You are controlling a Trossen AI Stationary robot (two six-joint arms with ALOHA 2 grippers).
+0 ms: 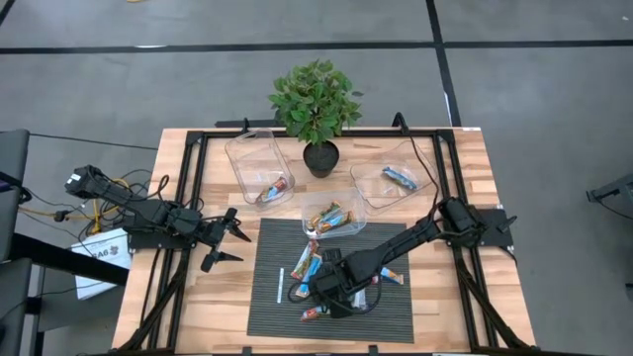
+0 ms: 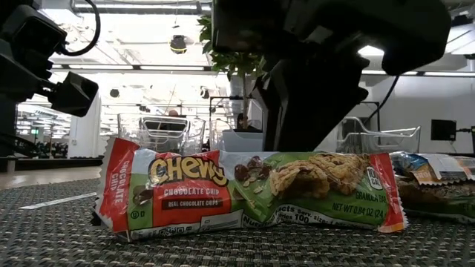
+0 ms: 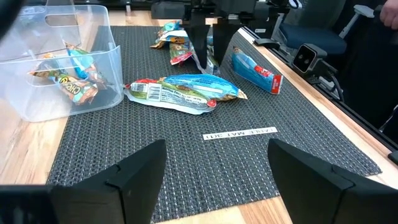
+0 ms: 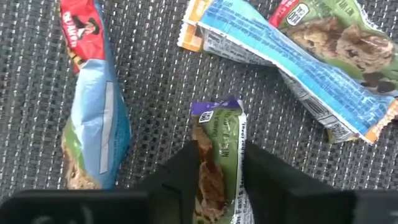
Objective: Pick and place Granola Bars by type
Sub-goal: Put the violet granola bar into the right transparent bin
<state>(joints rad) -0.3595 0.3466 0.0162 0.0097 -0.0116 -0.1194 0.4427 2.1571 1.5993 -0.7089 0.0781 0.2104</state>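
While the left gripper [image 1: 229, 240] is held wide open beside the mat [image 1: 287, 247], a purple-topped granola bar [image 4: 219, 163] on it is clamped by the right gripper [image 4: 217, 171].

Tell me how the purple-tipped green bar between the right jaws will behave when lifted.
The green bar probably lifts easily: it looks small, flat and light. Its shiny wrapper may slip or crinkle in the right gripper. Its free end beyond the jaws might droop slightly.

Purple-green bar [image 4: 219, 162] half hidden btwn right gripper [image 4: 221, 171] fingers, end cut off at edge. White stick [image 1: 280, 285] print upside down in left wrist view.
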